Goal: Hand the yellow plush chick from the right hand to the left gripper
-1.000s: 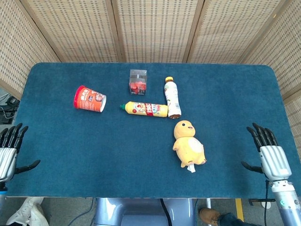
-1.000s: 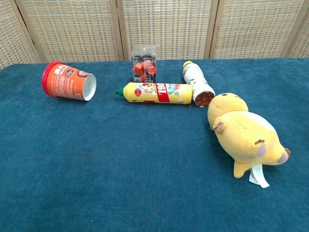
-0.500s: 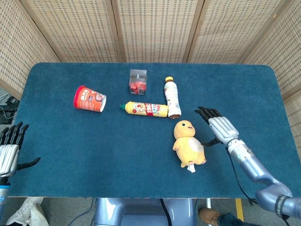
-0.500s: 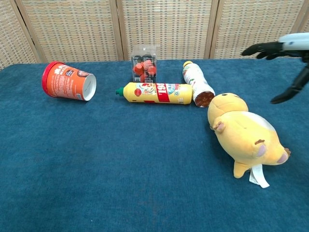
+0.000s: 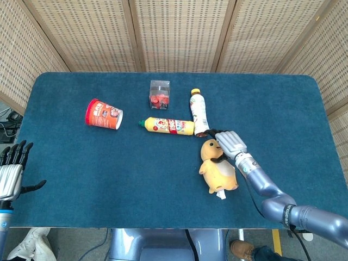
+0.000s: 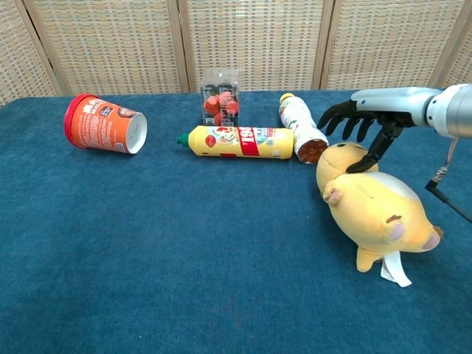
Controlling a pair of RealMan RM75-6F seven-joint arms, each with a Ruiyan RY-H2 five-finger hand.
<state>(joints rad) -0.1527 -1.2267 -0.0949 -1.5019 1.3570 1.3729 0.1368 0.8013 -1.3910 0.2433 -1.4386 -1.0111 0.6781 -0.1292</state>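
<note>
— Woven wicker screens are seen behind a desk covered in dark blue cloth. What is laid out on it?

— A yellow plush chick is found lying on the desk, right of centre, with its head toward the back and a white tag at its near end. Behind it, a small bottle with an orange cap and a yellow bottle with a green tip are laid on their sides. A clear box holding red pieces is set further back, and a red cup is tipped over at the left.

— How is the right robot hand placed?

— It is held over the chick's head, fingers spread apart and pointed toward the small bottle. The thumb is angled down and appears to touch the top of the head in the chest view. Nothing is gripped; the chick is not lifted.

— And the left robot hand?

— It is seen only in the head view, beyond the desk's near left edge, fingers raised and apart, thumb out to the side, nothing held. It is kept well apart from the chick.
</note>
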